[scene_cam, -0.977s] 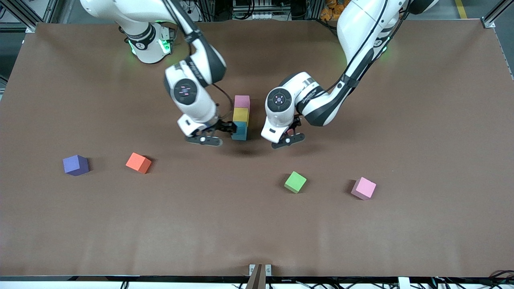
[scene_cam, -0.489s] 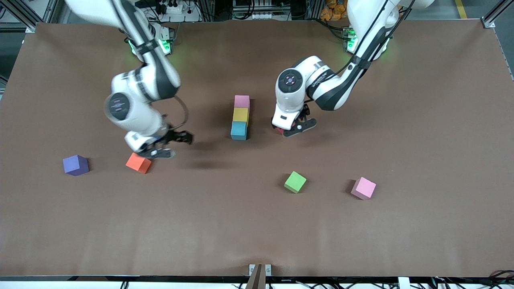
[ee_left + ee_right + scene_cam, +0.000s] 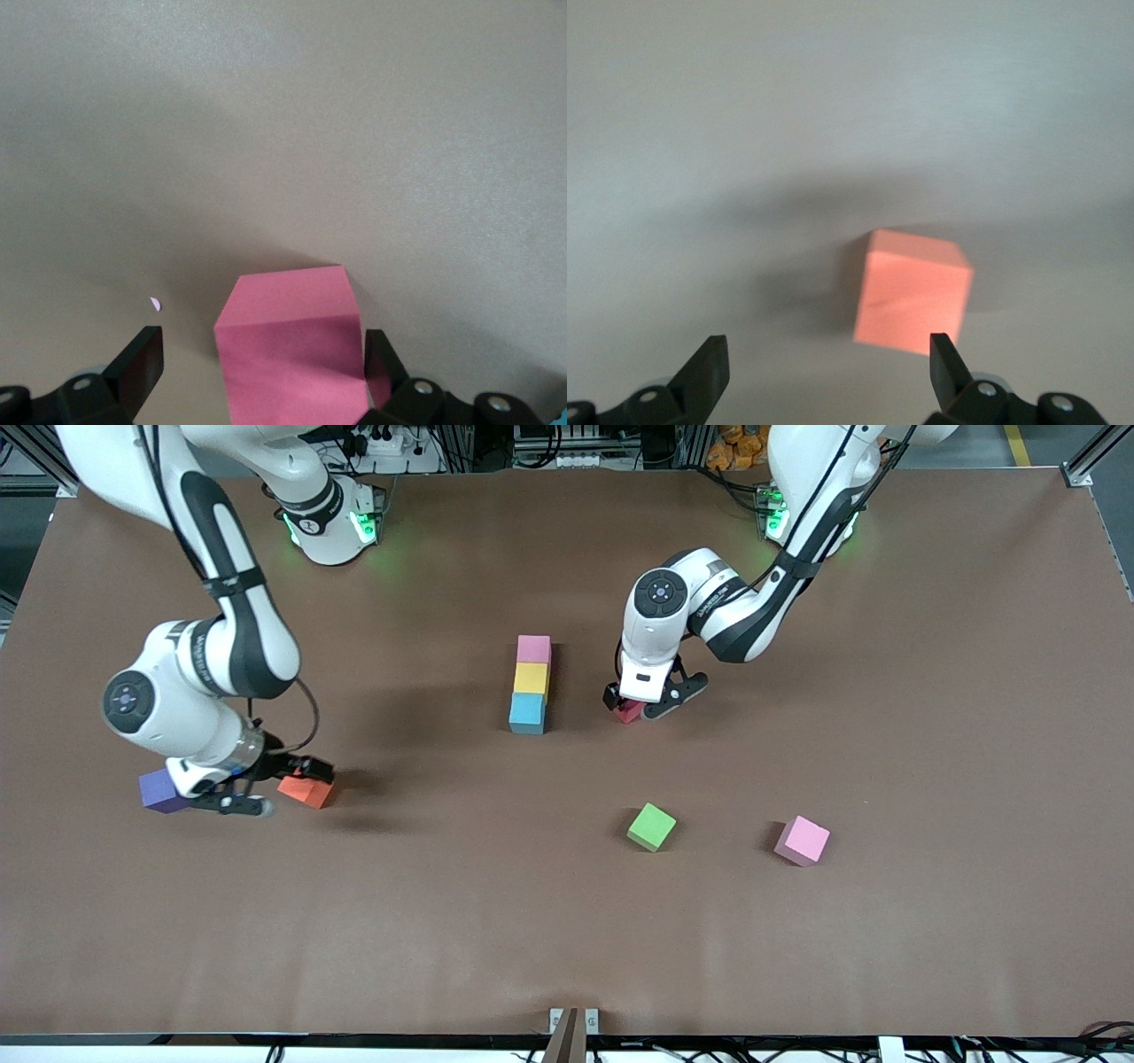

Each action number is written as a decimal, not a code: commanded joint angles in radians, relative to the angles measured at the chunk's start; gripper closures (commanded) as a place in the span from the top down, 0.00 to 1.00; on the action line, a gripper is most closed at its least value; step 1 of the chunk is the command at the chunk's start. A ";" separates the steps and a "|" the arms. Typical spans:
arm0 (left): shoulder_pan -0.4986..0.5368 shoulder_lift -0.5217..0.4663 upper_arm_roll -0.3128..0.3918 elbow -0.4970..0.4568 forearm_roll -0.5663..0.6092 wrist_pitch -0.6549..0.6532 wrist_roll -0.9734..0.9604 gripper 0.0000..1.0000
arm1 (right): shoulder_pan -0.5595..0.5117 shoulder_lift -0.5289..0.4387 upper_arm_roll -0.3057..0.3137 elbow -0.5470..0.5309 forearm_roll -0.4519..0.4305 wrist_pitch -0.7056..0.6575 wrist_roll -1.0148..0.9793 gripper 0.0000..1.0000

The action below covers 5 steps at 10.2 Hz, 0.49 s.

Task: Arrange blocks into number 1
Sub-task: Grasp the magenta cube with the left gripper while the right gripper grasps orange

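Surface: brown matte table (image 3: pixel 886 957) filling the front view, two white arms reaching over it from their bases at its top.
Cubes, count: eight in all; five task colours across six cubes (two pink), plus one green and one purple.
Pink cube, loose (image 3: pixel 803 841): one, lying nearest the front camera, toward the left arm's end of the table.
Green cube (image 3: pixel 652 826): one, sitting near the loose pink cube, a little farther from the camera, tilted against the table edges.
Orange cube (image 3: pixel 306 791): one, sitting toward the right arm's end, partly covered by the right gripper; in the right wrist view (image 3: pixel 912 292) it is lying ahead of the fingers, not between them.
Purple cube (image 3: pixel 158 789): one, sitting beside the orange cube, closer to the table's end, partly hidden under the right gripper.
Right gripper (image 3: pixel 257 788): hovering low over the orange and purple cubes, fingers standing wide apart, holding nothing.
Column, count three: sky-blue cube (image 3: pixel 528 713), yellow cube (image 3: pixel 532 678) and second pink cube (image 3: pixel 534 649), touching in a straight line at mid-table, sky-blue nearest the camera.
Crimson cube (image 3: pixel 630 711): one, resting on the table beside the column, toward the left arm's end, apart from it.
Left gripper (image 3: pixel 645 701): straddling the crimson cube (image 3: pixel 292 345), fingers spread wide either side; one looking to be touching it, a gap showing at the other.
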State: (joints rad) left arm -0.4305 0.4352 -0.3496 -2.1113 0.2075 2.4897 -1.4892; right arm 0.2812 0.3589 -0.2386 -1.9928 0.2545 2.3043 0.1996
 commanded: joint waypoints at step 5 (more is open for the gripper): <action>-0.011 0.031 -0.003 -0.013 0.023 0.047 -0.062 1.00 | -0.002 0.116 -0.051 0.063 0.011 -0.005 0.184 1.00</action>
State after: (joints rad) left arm -0.4348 0.4618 -0.3504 -2.1206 0.2075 2.5170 -1.5042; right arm 0.2753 0.4401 -0.2910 -1.9642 0.2548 2.3043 0.3607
